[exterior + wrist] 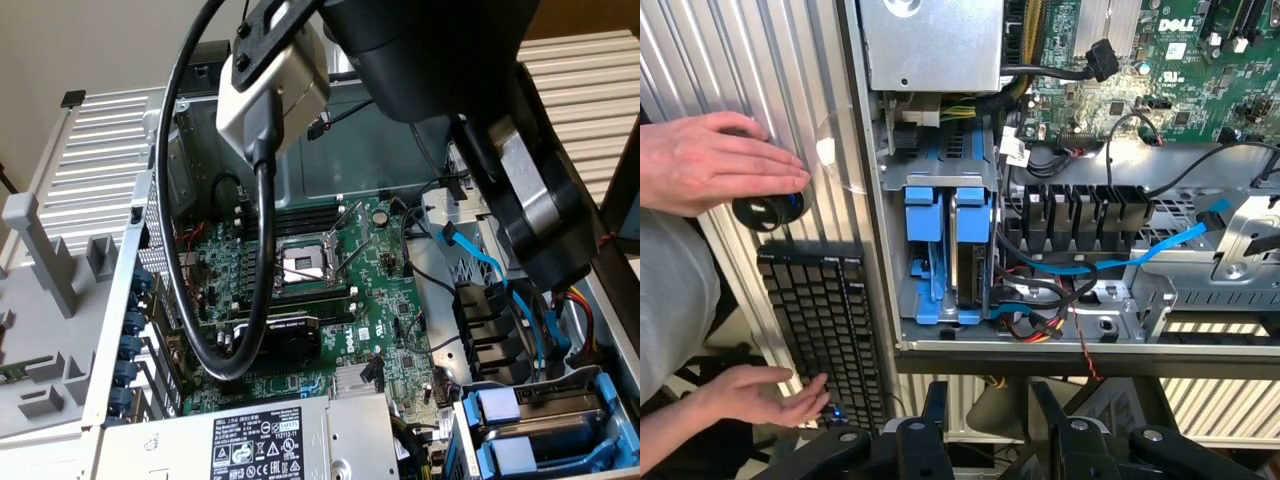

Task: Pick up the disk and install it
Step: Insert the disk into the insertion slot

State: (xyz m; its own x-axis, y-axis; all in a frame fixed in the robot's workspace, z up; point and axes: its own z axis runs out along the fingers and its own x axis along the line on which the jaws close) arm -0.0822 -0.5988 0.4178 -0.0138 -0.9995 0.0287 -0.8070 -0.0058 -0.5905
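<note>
tool (990, 405) apart and empty, well clear of disk (940, 240), which sits in drive cage (890, 172); install looks done, full seating unconfirmed.

One open computer case (865, 150) holds one green motherboard (300, 300), one bare processor socket (303, 265) and one silver power-supply box (930, 45). Two blue carriers (922, 215) sit in the single drive cage (940, 172). One thick black cable (262, 250) loops over the board. Beside the case there are one black keyboard (820, 320), one black mouse (765, 208) and two person's hands (715, 165). The robot has one hand (990, 410), and it has two fingers (935, 405).
</note>
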